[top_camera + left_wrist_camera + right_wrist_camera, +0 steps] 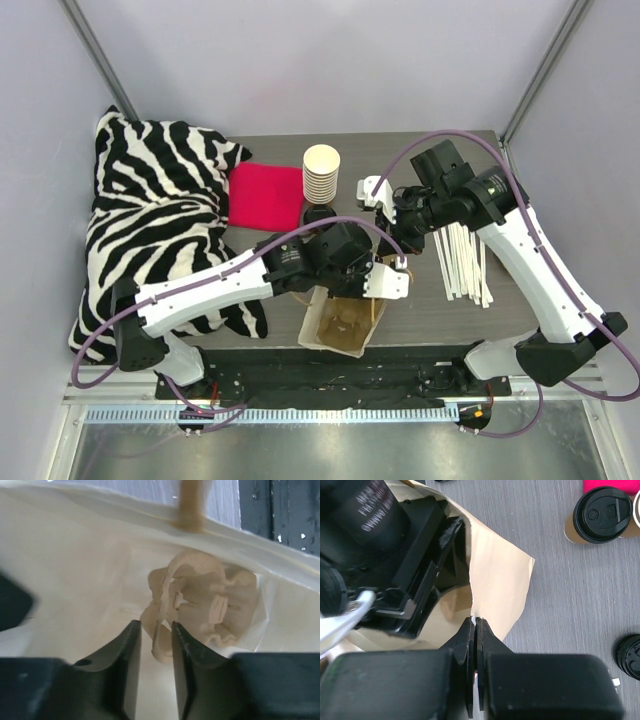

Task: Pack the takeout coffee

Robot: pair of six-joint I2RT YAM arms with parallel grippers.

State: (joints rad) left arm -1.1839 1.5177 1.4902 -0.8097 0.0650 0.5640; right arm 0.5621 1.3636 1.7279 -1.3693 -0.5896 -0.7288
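The left arm (200, 290) and right arm (540, 265) are formed of white links and black joints. Purple cables (440, 134) are looped along them. Black fingers are borne by the left tool (156, 627) and right tool (475, 625); white lettering (370, 510) is printed on one housing.

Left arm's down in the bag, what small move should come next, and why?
Probably lift the left gripper out of the bag: its jaws stand apart, not clamped on the tan cup carrier inside, the right gripper pinches the bag's rim, and the coffee stands outside on the table.
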